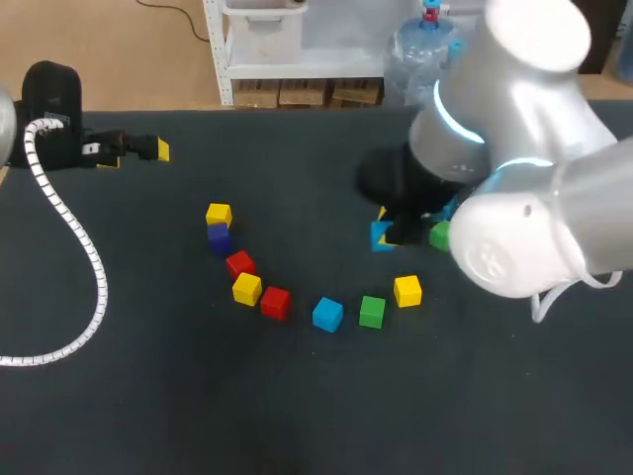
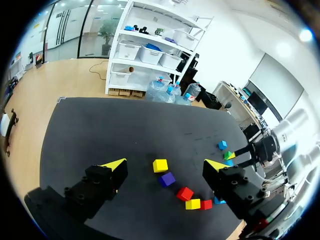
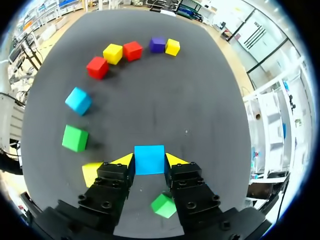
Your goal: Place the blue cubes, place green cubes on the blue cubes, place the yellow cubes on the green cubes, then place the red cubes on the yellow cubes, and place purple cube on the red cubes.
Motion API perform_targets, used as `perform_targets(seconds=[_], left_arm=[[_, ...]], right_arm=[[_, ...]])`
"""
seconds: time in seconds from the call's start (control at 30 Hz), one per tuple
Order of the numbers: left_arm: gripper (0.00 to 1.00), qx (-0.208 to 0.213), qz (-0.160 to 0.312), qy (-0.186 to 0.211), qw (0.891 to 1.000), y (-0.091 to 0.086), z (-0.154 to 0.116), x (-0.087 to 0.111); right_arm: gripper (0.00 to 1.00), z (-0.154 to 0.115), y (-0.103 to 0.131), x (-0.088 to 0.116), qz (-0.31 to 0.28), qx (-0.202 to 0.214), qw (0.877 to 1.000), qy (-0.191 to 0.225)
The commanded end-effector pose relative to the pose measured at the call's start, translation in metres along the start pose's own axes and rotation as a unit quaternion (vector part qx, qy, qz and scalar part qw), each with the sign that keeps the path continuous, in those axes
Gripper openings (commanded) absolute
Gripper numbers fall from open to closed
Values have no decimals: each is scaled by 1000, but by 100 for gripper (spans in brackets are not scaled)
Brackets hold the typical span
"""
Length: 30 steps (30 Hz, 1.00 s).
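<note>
A blue cube (image 3: 149,159) sits squarely between the two yellow-tipped fingers of the right end effector (image 3: 149,159), which grasps it from both sides, low over the dark counter (image 3: 200,100). A green cube (image 3: 163,205) lies just under that end effector, and a yellow cube (image 3: 92,172) lies beside one finger. Ahead, well apart, lie a second blue cube (image 3: 78,100), a second green cube (image 3: 75,138), then red cubes (image 3: 97,67) and a purple cube (image 3: 158,44). The left end effector (image 2: 166,165) hangs released, fingers wide, far from the work. Best handling, in my judgement: set the cube flat on bare counter, clear of the green neighbour, then let go.
</note>
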<state>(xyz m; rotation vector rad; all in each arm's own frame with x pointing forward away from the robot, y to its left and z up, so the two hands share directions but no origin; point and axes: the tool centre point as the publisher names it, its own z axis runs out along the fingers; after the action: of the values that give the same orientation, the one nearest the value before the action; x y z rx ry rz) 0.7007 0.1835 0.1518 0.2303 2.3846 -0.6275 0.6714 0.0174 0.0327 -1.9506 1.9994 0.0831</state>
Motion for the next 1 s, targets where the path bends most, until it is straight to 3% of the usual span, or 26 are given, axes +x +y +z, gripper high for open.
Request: perform_targets(seconds=[0.03,0.63,1.0], left_arm=[[100,3,1,-2,1000,2,0,1],[100,3,1,-2,1000,2,0,1],[100,3,1,-2,1000,2,0,1]], right_arm=[[0,8,-6,-15,-4,-6,1000,0],[0,35,-20,-52,8,-13,1000,-9],[0,45,-23,-60,8,-14,1000,-19]])
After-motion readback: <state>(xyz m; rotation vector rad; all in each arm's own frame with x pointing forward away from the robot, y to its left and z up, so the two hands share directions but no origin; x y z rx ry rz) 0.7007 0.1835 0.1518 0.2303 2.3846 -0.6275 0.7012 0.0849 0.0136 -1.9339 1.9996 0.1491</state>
